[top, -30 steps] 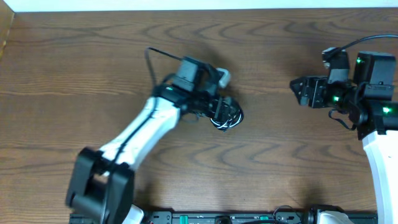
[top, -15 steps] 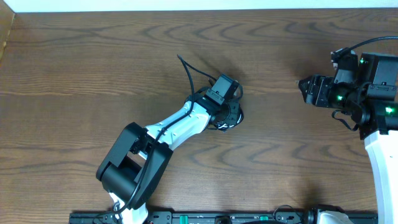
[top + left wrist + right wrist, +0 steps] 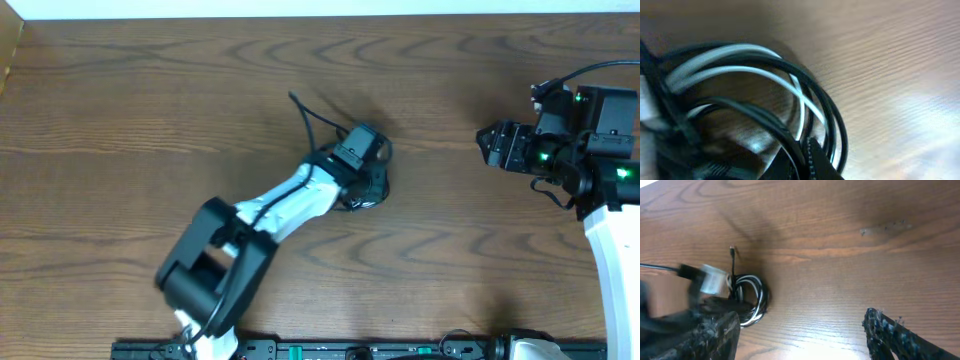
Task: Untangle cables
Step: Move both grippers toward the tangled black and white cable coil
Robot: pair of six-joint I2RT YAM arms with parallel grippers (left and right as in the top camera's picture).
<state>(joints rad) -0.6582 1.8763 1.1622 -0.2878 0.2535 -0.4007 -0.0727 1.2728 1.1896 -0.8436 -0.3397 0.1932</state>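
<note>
Cables (image 3: 378,193) sit in one small coil near mid-table (image 3: 130,90), white strand looped in w/ the black ones. L gripper (image 3: 368,177) is down right on top of the coil and hides most of it from overhead. In the L wrist view one ridged fingertip (image 3: 815,160) sits inside the loops against a black cord. That gripper is shut, and it has hold of the cables.

L arm's own black lead (image 3: 303,115) arcs up just behind the coil. R gripper (image 3: 488,145) hangs well apart to the right, fingers (image 3: 890,335) spread wide w/ only wood btwn them.

Wood runs from the coil across to the R gripper. Far edge and L edge of the table are both well away from the cables.
</note>
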